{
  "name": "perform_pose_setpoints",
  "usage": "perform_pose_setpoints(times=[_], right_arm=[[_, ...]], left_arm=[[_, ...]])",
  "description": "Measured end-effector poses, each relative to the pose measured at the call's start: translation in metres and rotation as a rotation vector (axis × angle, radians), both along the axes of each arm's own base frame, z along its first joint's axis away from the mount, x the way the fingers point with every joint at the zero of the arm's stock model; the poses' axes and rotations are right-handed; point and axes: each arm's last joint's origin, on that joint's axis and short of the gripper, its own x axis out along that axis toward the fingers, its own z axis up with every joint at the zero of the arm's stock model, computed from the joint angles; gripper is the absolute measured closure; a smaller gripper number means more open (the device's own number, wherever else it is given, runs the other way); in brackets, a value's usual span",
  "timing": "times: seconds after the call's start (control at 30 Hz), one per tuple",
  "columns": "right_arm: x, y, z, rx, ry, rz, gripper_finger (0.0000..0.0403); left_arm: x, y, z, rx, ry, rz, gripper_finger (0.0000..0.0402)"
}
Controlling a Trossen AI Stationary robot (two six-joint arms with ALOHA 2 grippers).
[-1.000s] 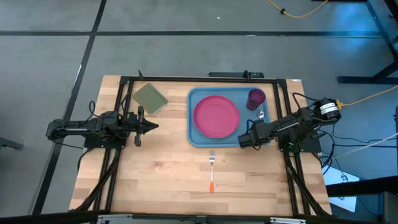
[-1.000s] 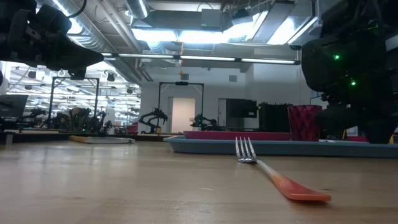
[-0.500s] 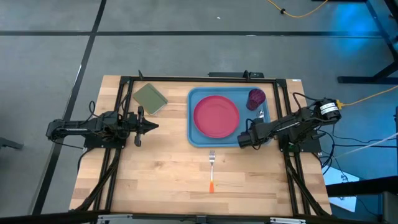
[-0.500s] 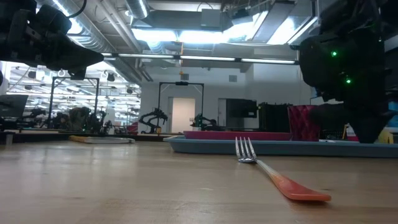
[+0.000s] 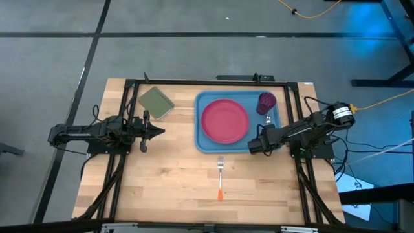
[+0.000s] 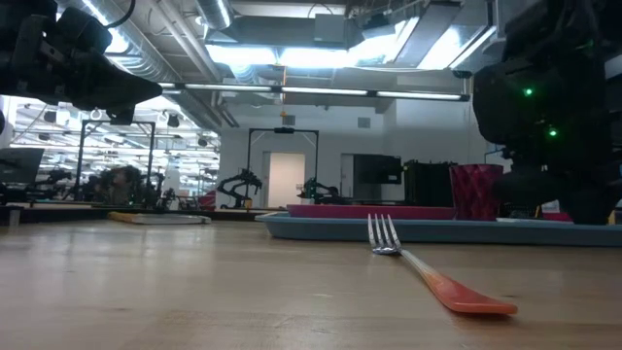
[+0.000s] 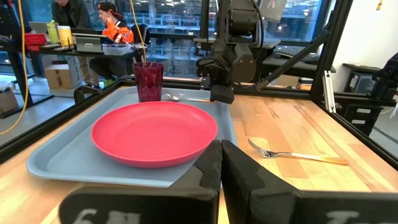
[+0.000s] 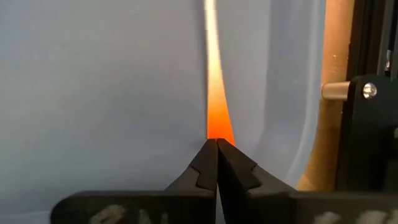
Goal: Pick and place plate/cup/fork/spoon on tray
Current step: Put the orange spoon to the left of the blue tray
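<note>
The light blue tray (image 5: 202,144) holds the pink plate (image 5: 224,121), the dark purple cup (image 5: 266,101) at its far right corner, and the spoon (image 7: 180,98) along its right side, bowl beside the cup. The orange-handled fork (image 5: 220,176) lies flat on the wood in front of the tray, tines toward it. My right gripper (image 5: 257,145) stands over the tray's near right corner, shut on the spoon's handle. My left gripper (image 5: 160,131) waits shut and empty left of the tray. My right gripper pinches the free end of the spoon's orange handle (image 8: 215,127) between its two fingertips. The fingers come from above, pointing down at the tray floor. The handle runs straight away from the tips, and the spoon lies low along the tray floor (image 7: 186,99).
An olive-green square pad (image 5: 156,102) lies at the far left of the table. Black frame rails run along the table's left, right and far sides. Bare wood lies around the fork. People sit in the room beyond the table.
</note>
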Motion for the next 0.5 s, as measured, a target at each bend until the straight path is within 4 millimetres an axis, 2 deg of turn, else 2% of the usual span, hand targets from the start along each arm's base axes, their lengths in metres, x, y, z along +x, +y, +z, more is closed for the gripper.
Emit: perform_pose_setpoints(times=[0.5], right_arm=[[0.0008, 0.0001, -0.0005, 0.001, -0.01, 0.0, 0.0399]], left_arm=[[0.0, 0.0, -0.0001, 0.0, 0.0, 0.0, 0.0401]])
